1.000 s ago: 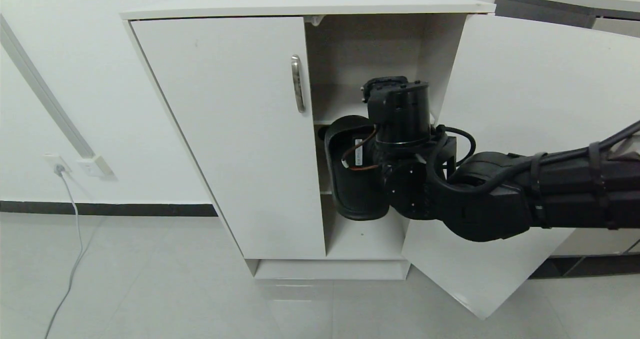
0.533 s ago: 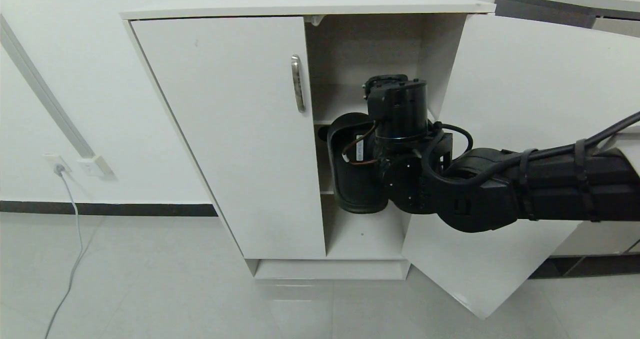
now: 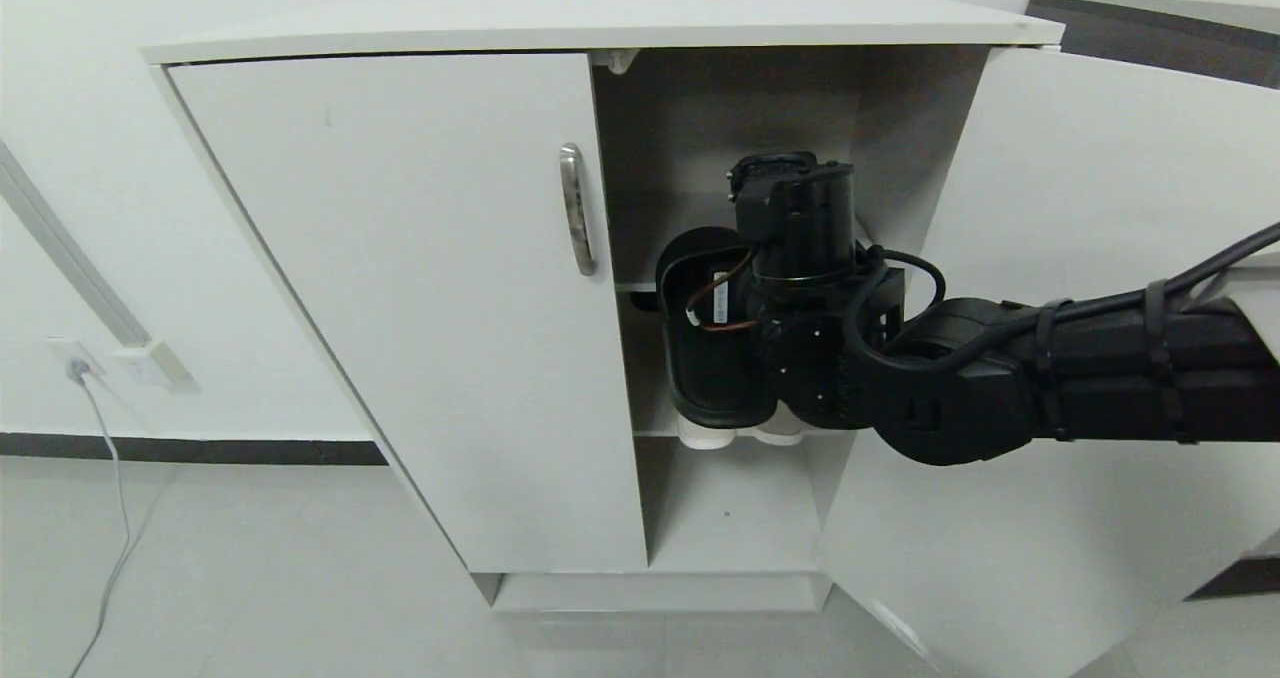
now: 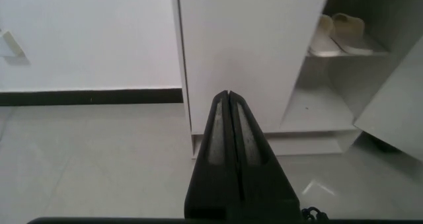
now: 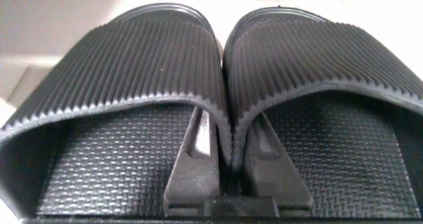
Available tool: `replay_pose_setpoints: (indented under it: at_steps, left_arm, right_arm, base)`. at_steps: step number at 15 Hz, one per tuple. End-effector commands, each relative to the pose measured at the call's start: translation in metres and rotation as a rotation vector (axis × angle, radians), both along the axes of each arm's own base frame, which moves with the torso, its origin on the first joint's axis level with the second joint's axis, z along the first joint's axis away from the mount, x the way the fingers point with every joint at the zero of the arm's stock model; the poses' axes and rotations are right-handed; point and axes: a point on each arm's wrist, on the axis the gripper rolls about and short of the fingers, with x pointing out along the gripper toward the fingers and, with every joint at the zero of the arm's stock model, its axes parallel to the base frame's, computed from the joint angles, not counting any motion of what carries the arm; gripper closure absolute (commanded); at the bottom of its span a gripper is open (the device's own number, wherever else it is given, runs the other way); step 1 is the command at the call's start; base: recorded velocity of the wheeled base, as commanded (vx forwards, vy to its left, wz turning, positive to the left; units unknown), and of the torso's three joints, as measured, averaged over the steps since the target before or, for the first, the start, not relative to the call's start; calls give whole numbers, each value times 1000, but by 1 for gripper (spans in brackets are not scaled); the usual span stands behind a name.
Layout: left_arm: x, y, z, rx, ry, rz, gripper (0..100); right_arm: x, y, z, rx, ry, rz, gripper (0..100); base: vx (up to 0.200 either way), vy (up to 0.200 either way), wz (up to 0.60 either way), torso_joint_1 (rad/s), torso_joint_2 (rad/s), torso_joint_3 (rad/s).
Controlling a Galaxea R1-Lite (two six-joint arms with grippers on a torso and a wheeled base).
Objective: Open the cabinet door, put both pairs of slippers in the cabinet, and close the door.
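A white wall socket above black skirting — pale tiled floor.

Open cabinet: black ribbed slippers at mouth, pale pair on lower shelf.

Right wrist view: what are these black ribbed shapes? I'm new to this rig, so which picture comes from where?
The head view looks down from the robot's head: its right arm reaches into the cabinet through the open right door. The right wrist view rides on that arm: the ribbed shapes are the black slippers, pinched together by the right gripper. The left wrist view shows the left gripper, shut and empty, facing the cabinet; white slippers lie on a shelf inside.
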Motion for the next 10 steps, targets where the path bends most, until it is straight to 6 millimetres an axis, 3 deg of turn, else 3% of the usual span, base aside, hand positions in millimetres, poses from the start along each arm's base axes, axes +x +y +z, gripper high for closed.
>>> replay_pose_setpoints:
  at_steps: [1,6,10]
  left_arm:
    - [0,0,0,0,1,0,100]
    - [0,0,0,-3,1,0,100]
    - [0,0,0,-6,1,0,100]
  right_arm:
    - [-1,-1,2,5,-5,0,100]
    - [0,0,2,8,-4,1,100]
    - [15,-2,7,15,-11,-25,100]
  base:
    - [200,0,0,2,2,2]
    - [200,0,0,1,0,5]
    - [0,0,0,0,0,0]
